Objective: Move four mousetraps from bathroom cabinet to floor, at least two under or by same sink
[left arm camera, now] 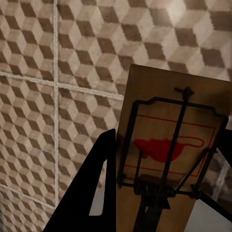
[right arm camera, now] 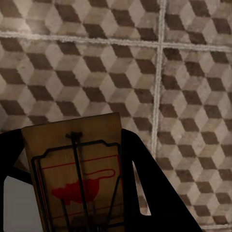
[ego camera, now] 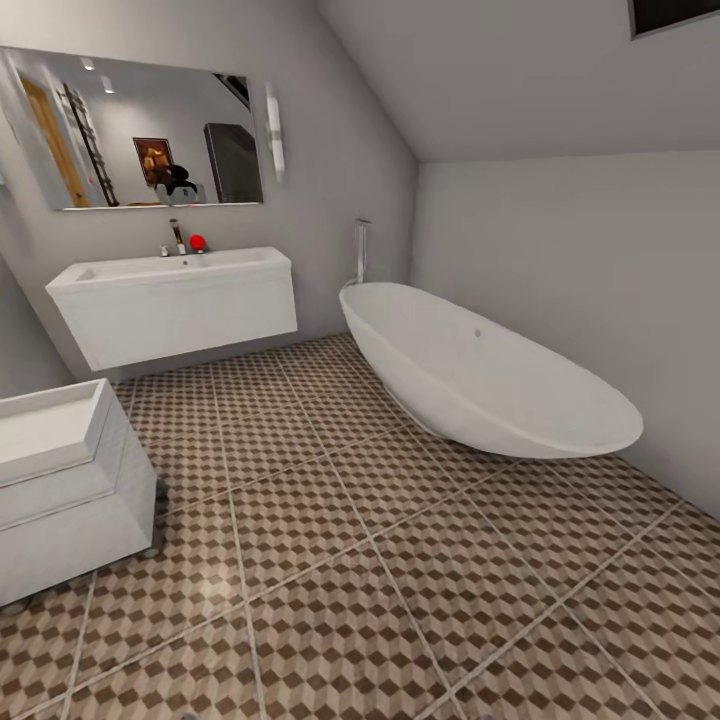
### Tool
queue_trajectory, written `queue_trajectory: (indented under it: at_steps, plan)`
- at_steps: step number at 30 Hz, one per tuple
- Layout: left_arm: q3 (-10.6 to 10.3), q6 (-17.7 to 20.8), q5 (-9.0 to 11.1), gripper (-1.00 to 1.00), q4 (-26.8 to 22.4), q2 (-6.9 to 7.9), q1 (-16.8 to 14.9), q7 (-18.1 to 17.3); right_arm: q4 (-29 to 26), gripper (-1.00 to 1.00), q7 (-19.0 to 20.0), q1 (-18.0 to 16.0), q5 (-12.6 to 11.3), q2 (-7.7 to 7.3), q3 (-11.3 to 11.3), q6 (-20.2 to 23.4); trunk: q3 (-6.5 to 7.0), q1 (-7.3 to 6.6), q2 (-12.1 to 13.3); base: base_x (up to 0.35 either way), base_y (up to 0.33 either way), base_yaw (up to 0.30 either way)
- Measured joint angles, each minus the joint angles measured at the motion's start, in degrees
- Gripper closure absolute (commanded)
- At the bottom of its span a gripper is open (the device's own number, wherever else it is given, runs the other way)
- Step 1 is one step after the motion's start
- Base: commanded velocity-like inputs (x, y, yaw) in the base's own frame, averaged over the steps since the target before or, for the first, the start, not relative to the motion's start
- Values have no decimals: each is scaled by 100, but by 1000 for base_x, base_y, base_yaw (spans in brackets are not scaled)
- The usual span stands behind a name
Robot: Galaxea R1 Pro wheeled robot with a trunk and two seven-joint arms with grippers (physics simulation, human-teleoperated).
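A mousetrap (left arm camera: 169, 150), a brown wooden slab with a red mouse print and a wire bar, sits between the black fingers (left arm camera: 96, 193) of my left gripper (left arm camera: 169, 140), which is shut on it. My right gripper (right arm camera: 70, 140) is shut on a second mousetrap (right arm camera: 77, 174) of the same look. Both traps hang above the cube-patterned bathroom floor (ego camera: 400, 560). The white sink (ego camera: 175, 270), with its chrome tap and red knob, hangs on the far wall at the left. The cabinet is in view.
A white rounded bathtub (ego camera: 480, 370) stands along the right wall. The white square cabinet (ego camera: 60, 480) is close by at the left edge. A mirror (ego camera: 130, 130) hangs above the sink. Open tiled floor stretches between the cabinet, the sink and the tub.
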Motion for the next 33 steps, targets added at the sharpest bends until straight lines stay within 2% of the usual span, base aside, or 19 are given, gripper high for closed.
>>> queue_trajectory:
  at_steps: [9,24,33]
  plan:
    - [0,-7,1,100,0,0,0,0,-1,100,0,-1,-2,5,-6,1,-2,0,0,2,0,3]
    - [0,-7,4,100,-1,0,0,0,1,100,0,-1,-3,6,-5,-1,-45,0,0,6,0,110]
    - [0,-7,-2,100,0,8,0,0,-1,100,0,0,-4,5,-5,0,-45,-3,0,280,0,9]
